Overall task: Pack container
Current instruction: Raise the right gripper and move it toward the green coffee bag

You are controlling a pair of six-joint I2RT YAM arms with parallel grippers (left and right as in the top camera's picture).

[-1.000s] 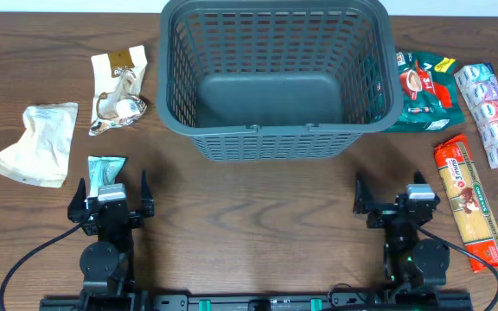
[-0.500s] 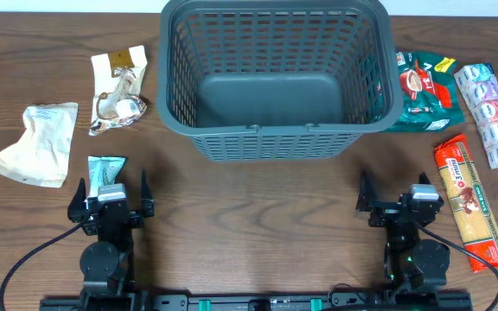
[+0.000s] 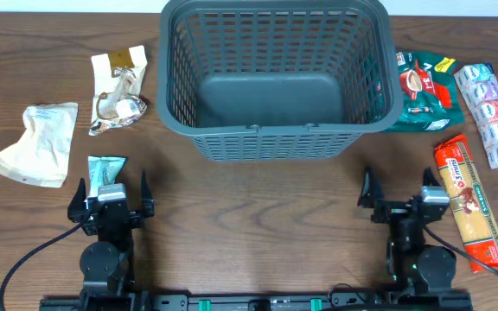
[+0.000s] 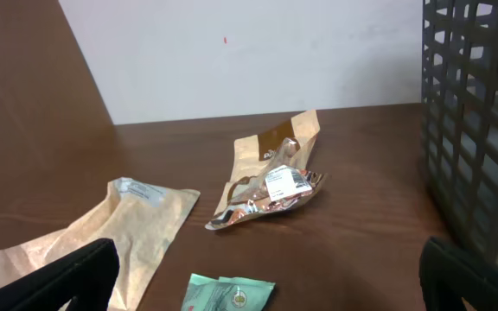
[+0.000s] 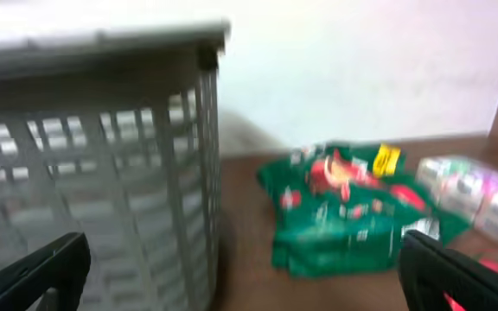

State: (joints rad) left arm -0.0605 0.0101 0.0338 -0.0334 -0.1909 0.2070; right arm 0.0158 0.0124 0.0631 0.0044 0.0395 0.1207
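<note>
mostly illegible print; green packet (image 3: 422, 93), red logo, beside container (image 3: 266, 145)

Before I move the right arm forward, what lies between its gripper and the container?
Nothing: in the overhead view only bare table separates the right gripper from the container. The green packet sits off to the right.

Overhead, the light is even and bright, falling from above. The container (image 3: 266, 142) throws only a soft, short shadow on the bench (image 3: 249, 216) toward 6 o'clock. The left wrist view is sharp, with small glints on the foil packet (image 4: 271, 186) and a plain, bright wall (image 4: 275, 52) at 12 o'clock. The right wrist view is blurred throughout: the green packet (image 5: 353, 207) at 3 o'clock and the container's slots at 9 o'clock are soft, and the print is unreadable.
</note>
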